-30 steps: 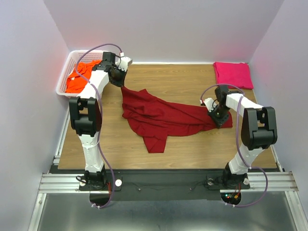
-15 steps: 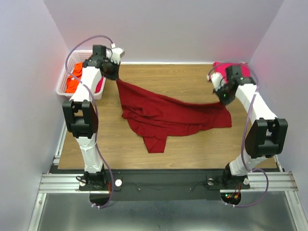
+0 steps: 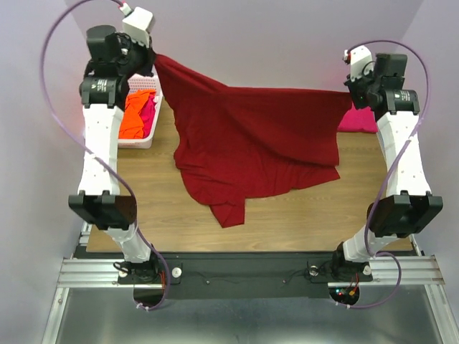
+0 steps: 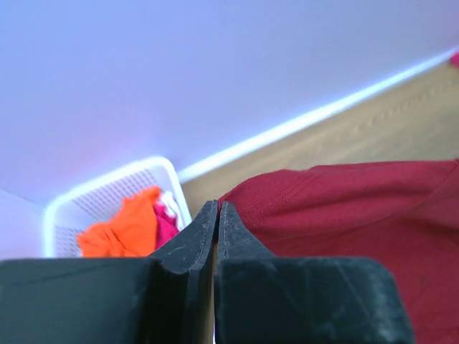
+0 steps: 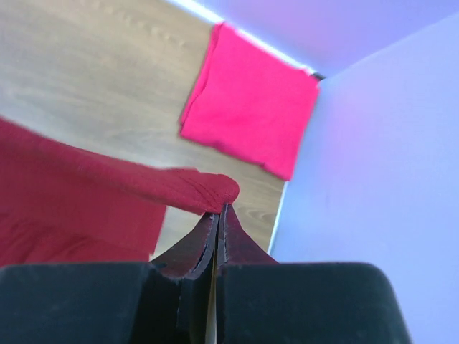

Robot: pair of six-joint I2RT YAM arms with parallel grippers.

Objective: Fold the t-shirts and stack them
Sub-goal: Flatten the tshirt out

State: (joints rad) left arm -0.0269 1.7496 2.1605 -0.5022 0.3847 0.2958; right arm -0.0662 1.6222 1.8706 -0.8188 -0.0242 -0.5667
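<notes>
Step in hand, my judgement: spreading dark red t-shirt (image 3: 251, 136) ahead of first fold.
- Left gripper (image 3: 149, 59): pinched shut on far-left corner.
- Right gripper (image 3: 350, 84): pinched shut on far-right corner.
- Shirt held raised, top edge taut between arms, lower part draped on table (image 3: 358, 215) near centre.
- Folded pink t-shirt (image 3: 358, 120) lies far right.
- Orange t-shirt (image 3: 133, 118) sits in basket (image 3: 136, 142), far left.

Next move calls for: both arms lowered together, tension kept, cloth laid flat.
</notes>
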